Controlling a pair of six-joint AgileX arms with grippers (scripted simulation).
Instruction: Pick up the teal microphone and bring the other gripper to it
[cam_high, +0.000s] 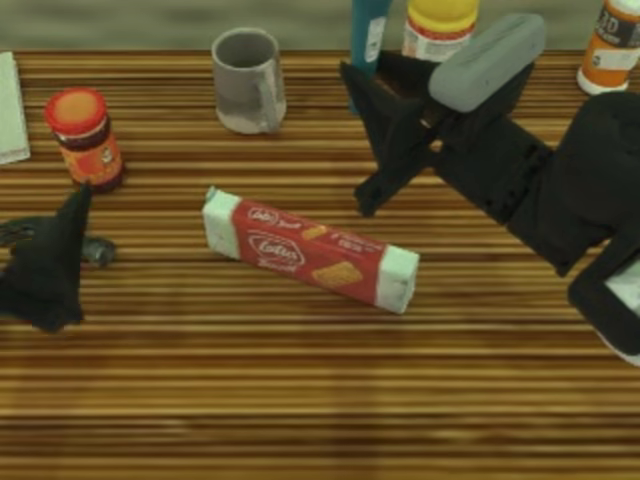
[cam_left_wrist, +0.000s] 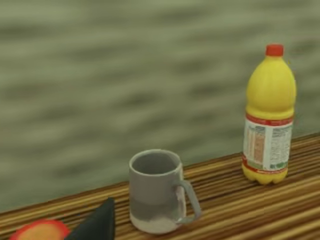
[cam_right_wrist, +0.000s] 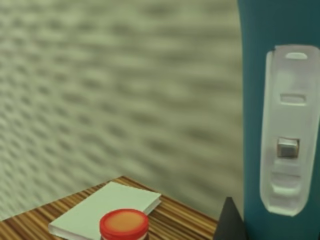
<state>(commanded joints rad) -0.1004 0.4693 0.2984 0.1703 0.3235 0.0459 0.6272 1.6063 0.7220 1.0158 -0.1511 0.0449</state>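
At the table's left edge in the top view, the left gripper is low over the table, its pointed black fingers aimed at the red-lidded jar just ahead of their tips; whether those fingers are apart or together cannot be told. The grey mug stands further off, beyond and to the right of them, and the biscuit pack lies flat well to their right.

At the right, the right gripper, the one carrying the grey rounded block, holds the teal microphone upright between its fingers, which are clamped on the handle. The right wrist view shows that handle with its white strip right beside a fingertip. A yellow bottle stands just beyond the fingers, and an orange-labelled bottle further right.

Risk, as a judgement: the left fingers must cross past the jar and mug to reach the microphone, and a low path could knock either over. The grip sits near the tall bottles, so a swing could clip them, and a slim tapered handle may slip if tilted.

The microphone's head is cut off by the top view's upper edge, and the contact itself is hidden behind the black fingers.
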